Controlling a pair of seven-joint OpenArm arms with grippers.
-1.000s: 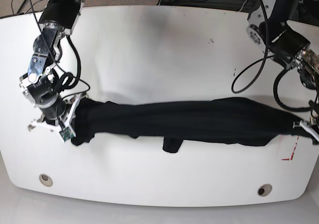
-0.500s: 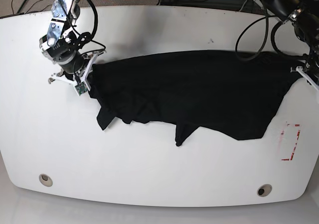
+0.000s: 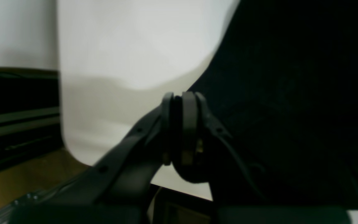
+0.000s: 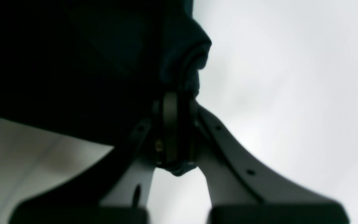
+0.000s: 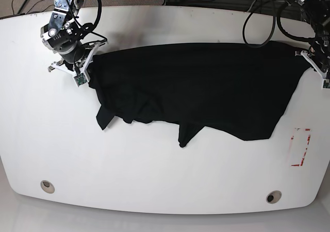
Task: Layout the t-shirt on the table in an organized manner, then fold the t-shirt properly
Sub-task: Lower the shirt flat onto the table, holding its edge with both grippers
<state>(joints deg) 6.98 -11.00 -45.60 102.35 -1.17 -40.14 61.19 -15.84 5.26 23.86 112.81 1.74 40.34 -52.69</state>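
Observation:
A black t-shirt (image 5: 196, 85) is stretched wide across the far half of the white table (image 5: 154, 175), its lower hem hanging in uneven points. My right gripper (image 5: 88, 62) holds the shirt's left corner, shut on the cloth (image 4: 179, 62). My left gripper (image 5: 304, 54) grips the right corner at the table's right edge, shut on the fabric (image 3: 291, 109). In both wrist views the jaws are pressed together with black cloth pinched between them.
Two round grommet holes (image 5: 47, 186) (image 5: 273, 196) sit near the front edge. A red-outlined rectangle mark (image 5: 300, 147) lies at the front right. Cables (image 5: 258, 20) trail behind the table's far edge.
Both grippers have drawn the shirt away from the front edge toward the back of the table, and the bunched roll of cloth has spread into a broad sheet.

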